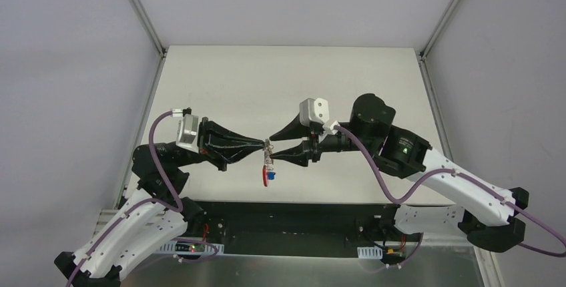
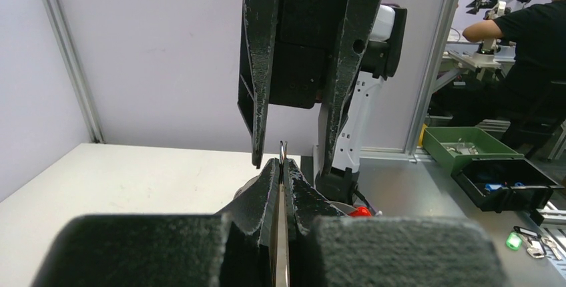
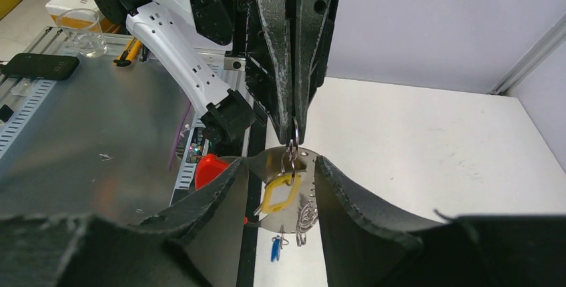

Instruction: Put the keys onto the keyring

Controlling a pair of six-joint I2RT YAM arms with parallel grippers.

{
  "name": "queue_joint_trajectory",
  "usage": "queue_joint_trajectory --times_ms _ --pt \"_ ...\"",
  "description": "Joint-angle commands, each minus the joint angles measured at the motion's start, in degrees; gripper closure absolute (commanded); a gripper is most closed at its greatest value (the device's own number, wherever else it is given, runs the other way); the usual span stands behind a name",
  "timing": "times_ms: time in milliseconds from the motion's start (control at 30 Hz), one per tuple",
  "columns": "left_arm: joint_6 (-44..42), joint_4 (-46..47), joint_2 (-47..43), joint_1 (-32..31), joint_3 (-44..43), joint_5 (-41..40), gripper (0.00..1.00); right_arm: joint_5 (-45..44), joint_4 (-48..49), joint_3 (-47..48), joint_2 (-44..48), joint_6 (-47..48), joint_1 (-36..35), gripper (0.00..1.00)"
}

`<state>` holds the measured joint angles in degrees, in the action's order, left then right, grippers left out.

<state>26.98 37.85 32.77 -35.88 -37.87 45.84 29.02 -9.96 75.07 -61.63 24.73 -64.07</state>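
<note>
Two arms meeting tip to tip above the near middle of the white table [image 1: 267, 80]. The left gripper [image 1: 262, 145] reaches in from the left with its jaws pressed flat together, pinching the thin silver ring of the keyring [image 3: 294, 133] by its upper edge. Chain, red strap [image 1: 267, 177] and blue tag [image 3: 275, 248] hang free beneath it, clear of the tabletop. The right gripper [image 1: 273, 147] faces it from the opposite side, its jaws partly apart and gripping nothing. One finger stands to each side of the hanging cluster. The key [image 3: 280, 190] hangs just under the ring, in the gap between those two fingers. Its yellow oval head is uppermost and its silver blade slants down toward the red strap, so its long axis runs near vertical, across the line on which the two grippers point at each other. Neither right finger appears to touch it. Whether the head is fully threaded on the ring or only hooked at the ring's split cannot be told. The right arm is judged the free one for the coming move: the key lies directly ahead of it and slightly below its fingertips, so closing there would take the head broadside.
</note>
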Motion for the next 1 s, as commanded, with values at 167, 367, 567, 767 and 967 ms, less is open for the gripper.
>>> queue_joint_trajectory --times_ms 167,367,567,767,967 --pt "1.3 6.2 -0.2 0.6 0.4 0.5 1.00 1.5 2.1 4.4 -2.2 0.9 -1.3 0.72" --pt "1.0 6.4 -0.6 0.5 0.8 0.1 1.00 0.8 1.2 5.2 -2.5 1.1 -1.7 0.98" --pt "1.1 6.5 -1.4 0.5 0.8 0.0 1.00 0.2 -1.8 6.5 -3.1 0.9 -1.9 1.00" --pt "0.4 -3.9 -1.1 0.5 -3.2 4.1 0.90 -1.3 -7.4 9.8 -3.8 -1.7 -1.9 1.00" --pt "-1.5 -16.4 0.2 0.6 -8.1 7.2 0.82 -2.2 -17.9 15.6 -6.1 -4.6 -1.9 1.00"
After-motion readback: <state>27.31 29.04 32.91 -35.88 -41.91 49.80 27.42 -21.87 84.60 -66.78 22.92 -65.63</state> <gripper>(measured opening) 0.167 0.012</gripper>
